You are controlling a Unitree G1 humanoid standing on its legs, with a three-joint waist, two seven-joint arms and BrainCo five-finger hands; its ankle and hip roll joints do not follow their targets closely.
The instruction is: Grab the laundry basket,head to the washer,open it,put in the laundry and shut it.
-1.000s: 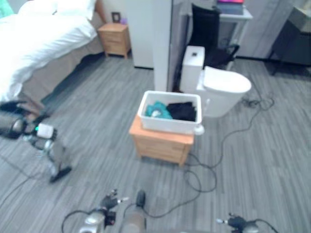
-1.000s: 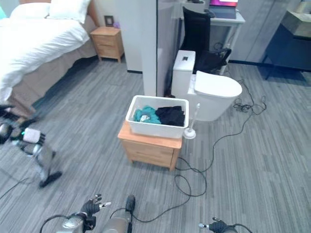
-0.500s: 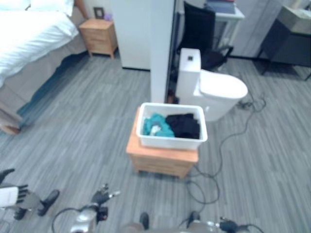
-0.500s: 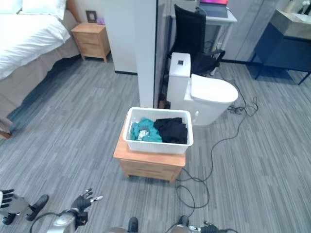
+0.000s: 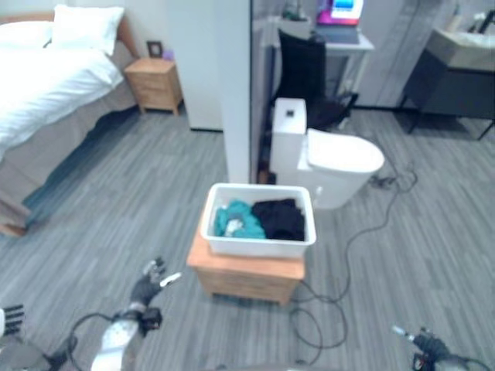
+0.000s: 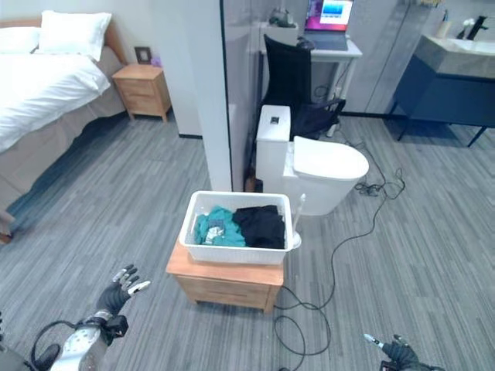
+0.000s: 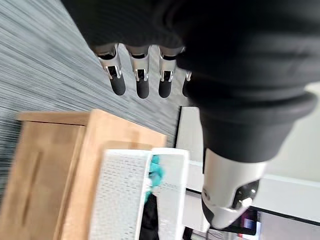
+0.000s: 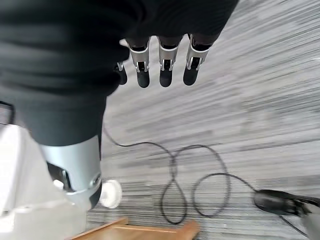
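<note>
A white laundry basket sits on a low wooden nightstand in the middle of the floor. It holds a teal garment and a black garment. My left hand hovers low to the left of the stand, open with its fingers straight and nothing in them. In the left wrist view the basket lies past that hand, apart from it. My right hand hangs low at the right, well away from the basket, open with straight fingers over bare floor.
A white toilet stands just behind the basket, with a toilet brush at the stand's right corner. A white partition wall rises behind them. A bed and a second nightstand are at the far left, a black chair and a dark cabinet at the back.
The whole picture has shifted, so the camera has moved. The basket stays on the stand. My left hand shows higher and further left, my right hand further right.
</note>
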